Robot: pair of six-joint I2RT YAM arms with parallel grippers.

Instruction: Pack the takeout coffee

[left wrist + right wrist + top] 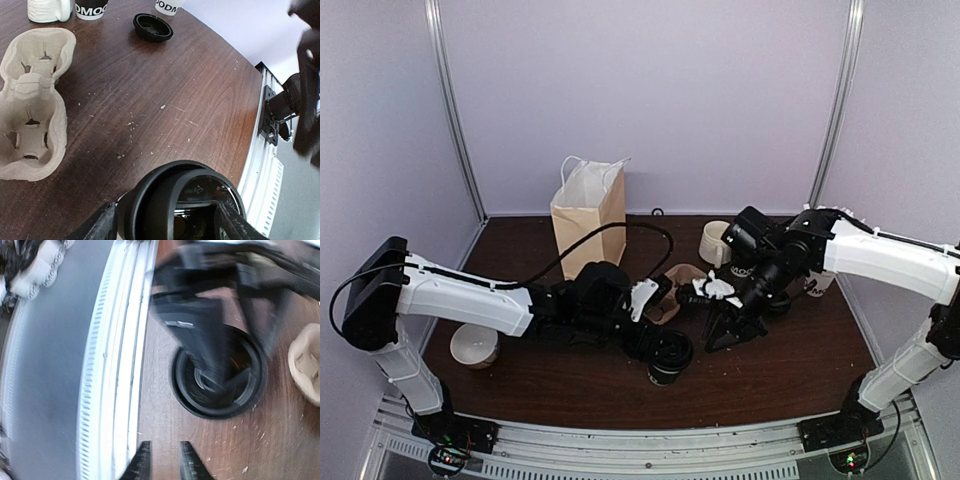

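Note:
The takeout coffee [670, 357] stands on the table at front centre, its black lid up. My left gripper [655, 345] is part open at its lid. In the left wrist view the black lid [165, 200] fills the bottom, with one finger on each side of the cup. My right gripper [725, 335] hovers just to the right of the cup, tilted down. In the right wrist view its gripper [164, 462] has the fingers a little apart and holds nothing. There the lid [220, 390] lies ahead, partly hidden by the blurred left gripper.
A brown paper bag [588, 213] stands open at the back. A pulp cup carrier [30, 105] lies just right of centre. A white mug [47, 9], two lettered cups [91, 7], a loose black lid [152, 26], the cup of sticks [475, 345] and the front rail [120, 365] are also in view.

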